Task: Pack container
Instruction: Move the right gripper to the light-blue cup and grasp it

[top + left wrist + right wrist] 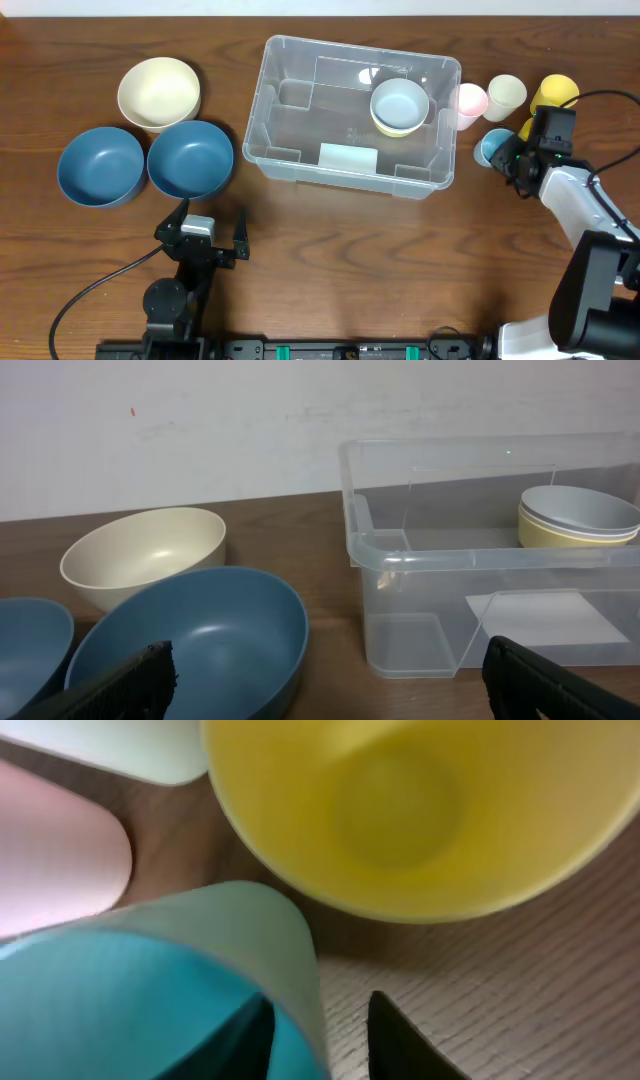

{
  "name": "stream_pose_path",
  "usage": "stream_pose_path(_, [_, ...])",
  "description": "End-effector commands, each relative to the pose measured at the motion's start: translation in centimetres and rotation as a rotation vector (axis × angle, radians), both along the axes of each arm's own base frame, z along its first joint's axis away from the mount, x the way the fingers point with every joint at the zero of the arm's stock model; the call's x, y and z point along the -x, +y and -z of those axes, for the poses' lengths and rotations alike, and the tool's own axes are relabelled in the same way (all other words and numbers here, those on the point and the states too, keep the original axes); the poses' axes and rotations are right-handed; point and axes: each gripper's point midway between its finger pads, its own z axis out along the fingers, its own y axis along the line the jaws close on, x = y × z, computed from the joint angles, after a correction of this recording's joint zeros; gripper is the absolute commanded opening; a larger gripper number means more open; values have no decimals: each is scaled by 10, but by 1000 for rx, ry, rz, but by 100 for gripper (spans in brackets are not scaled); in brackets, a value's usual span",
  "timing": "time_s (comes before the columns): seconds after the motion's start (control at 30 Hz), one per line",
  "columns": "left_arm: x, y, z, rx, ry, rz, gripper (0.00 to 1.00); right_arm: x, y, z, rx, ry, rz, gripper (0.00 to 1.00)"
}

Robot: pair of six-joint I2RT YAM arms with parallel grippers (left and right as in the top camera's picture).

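Wooden table top, dark grain, carries every item.

Step in hand, as judged: taking the blue cup (pixel 120 1010) at 3 o'clock for packing. The right gripper (pixel 318 1045) straddles the cup's wall, one finger inside and one outside. For a sound pick, the fingers should go well below the rim before closing, and close squarely so the cup does not tilt. The lift should be straight up. The yellow cup (pixel 420 800) and pink cup (pixel 50 860) stand just beside the blue cup, and a sideways drag would likely knock them. The container (pixel 470 552) stands upright at 12 o'clock. Its right half already holds the stacked bowls (pixel 400 105), so the bare floor on the left half looks the safer drop point.

Hands: the left gripper (pixel 210 226), at 7 o'clock, has its jaws spread wide, holds nothing and faces the blue bowls (pixel 190 158). The right gripper's gap is narrow. Bare wood shows between the outer finger and the cup wall, so the cup is judged not yet pinched, and nothing is carried.
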Motion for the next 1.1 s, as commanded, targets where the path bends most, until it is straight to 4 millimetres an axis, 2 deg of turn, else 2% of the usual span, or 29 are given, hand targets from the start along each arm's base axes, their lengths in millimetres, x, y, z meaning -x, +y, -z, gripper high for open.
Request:
stream_pose_path(0.0, [1, -2, 15, -10, 43, 14, 98, 3, 0, 3, -13, 11, 5, 19])
stream_pose_path(0.13, [1, -2, 15, -10, 43, 14, 98, 11, 3, 4, -27, 42, 1, 1])
stream_pose_path(0.2, [1, -2, 15, -10, 43, 14, 98, 18, 6, 1, -38, 57, -7, 1])
stream_pose_path(0.3, [1, -2, 15, -10, 43, 14, 98, 29, 9, -17, -37, 57, -17, 1])
stream_pose_path(0.43, [1, -2, 15, -10, 43, 14, 98, 47, 13, -58, -14, 14, -43, 1])
stream_pose_path(0.6, [1, -2, 15, -10, 43, 14, 98, 81, 26, -118, 7, -76, -94, 1])
stream_pose_path(0.77, [1, -2, 15, -10, 43, 14, 98, 105, 52, -173, 14, -227, -220, 2])
stream_pose_path(0.87, [1, -2, 15, -10, 43, 14, 98, 107, 73, -196, -16, -315, -293, 3])
stream_pose_path(1.07, [1, -2, 15, -10, 43, 14, 98, 93, 109, -214, -68, -377, -392, 1])
